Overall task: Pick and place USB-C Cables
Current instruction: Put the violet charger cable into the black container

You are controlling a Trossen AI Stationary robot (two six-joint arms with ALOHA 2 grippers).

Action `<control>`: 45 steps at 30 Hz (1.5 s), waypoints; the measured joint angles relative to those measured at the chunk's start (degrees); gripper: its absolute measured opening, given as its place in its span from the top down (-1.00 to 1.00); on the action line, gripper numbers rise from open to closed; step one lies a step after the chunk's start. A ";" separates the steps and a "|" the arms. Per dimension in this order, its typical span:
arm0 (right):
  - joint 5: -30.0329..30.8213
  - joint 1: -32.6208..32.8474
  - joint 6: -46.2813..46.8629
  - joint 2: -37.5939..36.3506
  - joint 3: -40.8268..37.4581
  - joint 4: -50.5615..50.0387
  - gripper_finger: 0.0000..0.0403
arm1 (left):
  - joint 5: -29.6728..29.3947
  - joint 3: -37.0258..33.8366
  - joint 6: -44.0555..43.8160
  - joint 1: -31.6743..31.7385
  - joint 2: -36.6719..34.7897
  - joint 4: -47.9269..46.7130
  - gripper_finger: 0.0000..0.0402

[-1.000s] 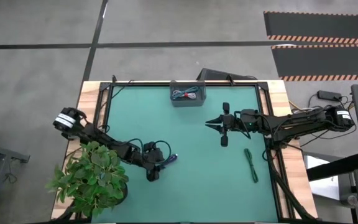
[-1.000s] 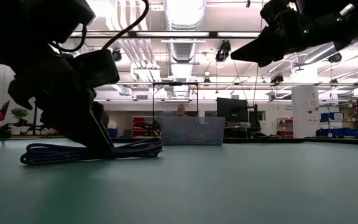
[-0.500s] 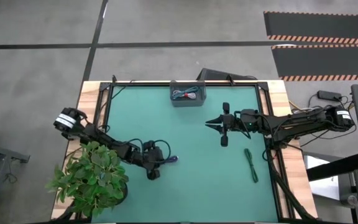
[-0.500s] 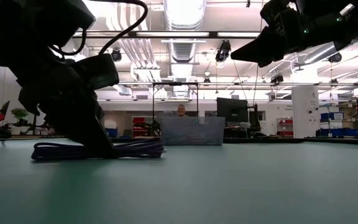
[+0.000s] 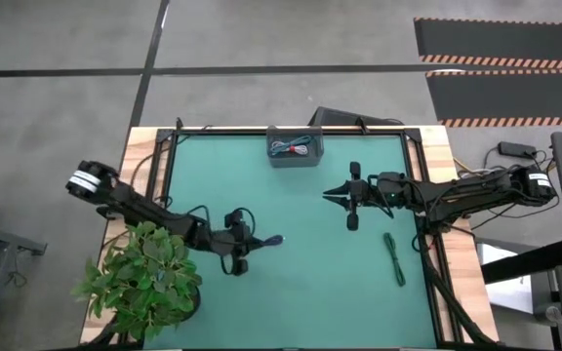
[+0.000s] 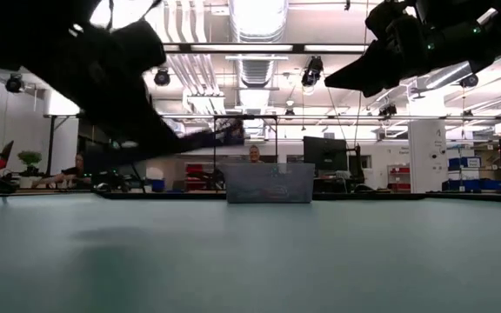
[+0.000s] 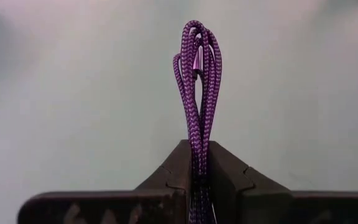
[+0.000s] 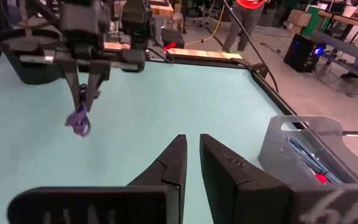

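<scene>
Left wrist view shows the left pincer (image 7: 199, 186) clenched on the purple cable (image 7: 196, 74), held clear above the tabletop (image 5: 301, 263) — carry it level to the grey tray (image 5: 294, 148) at the far edge. Right pincer (image 5: 344, 200) waits mid-table, slightly parted, empty.

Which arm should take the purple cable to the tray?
Left. The left gripper is shut on the purple cable, lifted off the mat. The right gripper hovers empty, nearer the grey tray.
</scene>
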 joint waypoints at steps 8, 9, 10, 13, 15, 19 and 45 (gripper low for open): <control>-0.43 1.40 2.93 1.15 -0.61 5.08 0.83 | -0.09 0.00 14.84 0.35 -7.11 6.25 0.92; -0.45 1.80 3.04 1.85 -0.68 6.74 0.83 | -0.07 -0.08 17.37 0.50 -7.51 7.75 0.92; -0.45 2.22 3.13 2.67 -0.68 8.75 0.83 | -0.07 -0.09 19.31 0.67 -7.85 9.65 0.92; -0.42 3.83 2.68 5.72 -0.68 13.97 0.83 | 1.22 -0.09 24.68 1.04 -8.95 13.20 0.92; -0.44 5.05 2.17 8.55 -0.68 17.32 0.83 | 1.74 -0.11 27.70 1.01 -9.17 14.62 0.92; -0.44 7.41 0.66 16.53 -0.68 29.08 0.83 | 2.44 -0.11 31.63 1.23 -9.39 19.11 0.92; -18.80 2.80 -6.98 36.98 22.77 42.95 -0.05 | 5.95 -0.22 41.33 6.00 -14.79 29.41 0.91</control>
